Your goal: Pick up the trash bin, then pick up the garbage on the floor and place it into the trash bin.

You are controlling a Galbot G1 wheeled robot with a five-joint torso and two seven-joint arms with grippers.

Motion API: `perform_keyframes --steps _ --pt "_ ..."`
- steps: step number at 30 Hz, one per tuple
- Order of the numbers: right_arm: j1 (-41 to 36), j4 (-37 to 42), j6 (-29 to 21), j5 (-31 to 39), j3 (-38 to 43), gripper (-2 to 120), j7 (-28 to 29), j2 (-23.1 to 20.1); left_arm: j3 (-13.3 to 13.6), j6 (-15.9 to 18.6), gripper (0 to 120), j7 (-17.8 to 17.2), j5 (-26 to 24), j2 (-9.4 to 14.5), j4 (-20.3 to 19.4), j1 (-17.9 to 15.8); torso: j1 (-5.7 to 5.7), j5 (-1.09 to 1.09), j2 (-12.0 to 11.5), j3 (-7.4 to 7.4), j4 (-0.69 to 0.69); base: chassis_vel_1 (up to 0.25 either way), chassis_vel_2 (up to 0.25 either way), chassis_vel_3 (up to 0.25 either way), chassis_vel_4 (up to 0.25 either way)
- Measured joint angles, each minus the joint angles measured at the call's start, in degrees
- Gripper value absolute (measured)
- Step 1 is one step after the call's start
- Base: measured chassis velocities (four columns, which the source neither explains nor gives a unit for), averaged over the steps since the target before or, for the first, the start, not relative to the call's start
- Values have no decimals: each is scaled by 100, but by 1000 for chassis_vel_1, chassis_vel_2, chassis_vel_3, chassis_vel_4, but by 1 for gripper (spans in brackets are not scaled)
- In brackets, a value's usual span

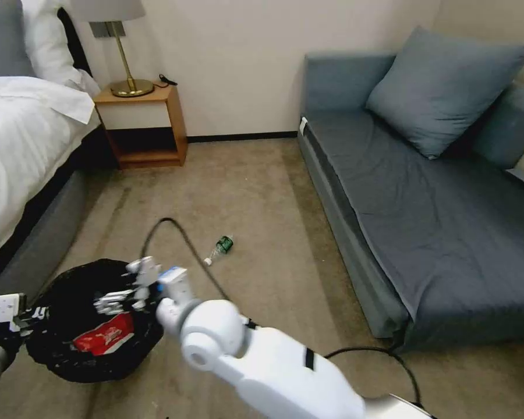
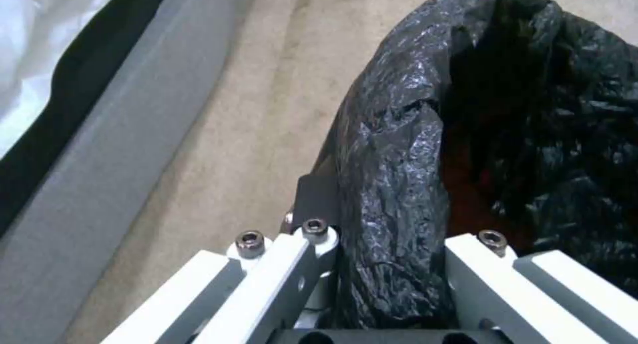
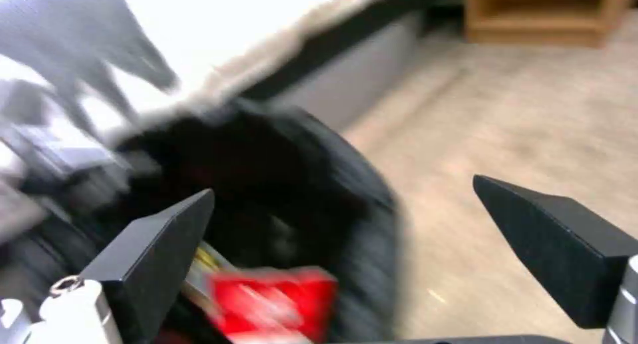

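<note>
The trash bin [image 1: 70, 355], lined with a crinkled black bag, is held up off the carpet at lower left. My left gripper [image 1: 9, 317] is shut on its bag-covered rim [image 2: 398, 184], one finger on each side. Above the bin's mouth my right gripper [image 1: 119, 299] hangs open, its two dark fingers [image 3: 159, 249] spread wide and empty. A red-white wrapper [image 1: 106, 334] lies inside the bin, seen below the right gripper [image 3: 346, 219] as a red wrapper [image 3: 272, 299] with a yellow edge beside it. A small clear bottle [image 1: 220, 247] with a green label lies on the floor beyond the bin.
A bed [image 1: 23, 151] runs along the left, close to the bin. A wooden nightstand [image 1: 142, 125] with a brass lamp stands at the back wall. A grey sofa [image 1: 425, 192] fills the right side. A black cable [image 1: 180, 233] arcs over my right arm.
</note>
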Motion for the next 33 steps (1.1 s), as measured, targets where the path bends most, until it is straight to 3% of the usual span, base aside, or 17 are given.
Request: perform_keyframes --steps 3,4,7,10,15,21,33 --pt "-235 -103 -131 -635 412 100 -761 -910 -21 -3 5 5 -10 29 52 -6 0 0 0 0 -2 0 0 0 0" --pt "-235 -103 -131 -635 412 100 -761 -910 -21 -3 5 5 -10 29 52 -6 0 0 0 0 -2 0 0 0 0" --pt "-342 -517 -171 -1625 627 100 -1712 -1449 -10 -4 5 4 -11 35 68 -27 0 -1 0 0 -2 0 0 0 0" --pt "-294 -935 -148 -2003 669 100 -2278 -1573 13 -4 5 6 -12 9 68 -38 0 1 0 0 1 0 0 0 0" --pt "-132 -1712 75 -2422 640 100 -2912 -1559 16 -3 5 5 -2 -30 47 7 0 -1 0 0 0 0 0 0 0" --pt "6 -2688 792 -2853 492 100 -3645 -1298 -74 -3 5 4 4 -59 28 81 0 -1 0 0 0 0 0 0 0" --pt "239 -3635 1221 -3269 374 99 -3735 -771 -91 -3 5 8 14 -104 1 102 0 -2 0 0 1 0 0 0 0"
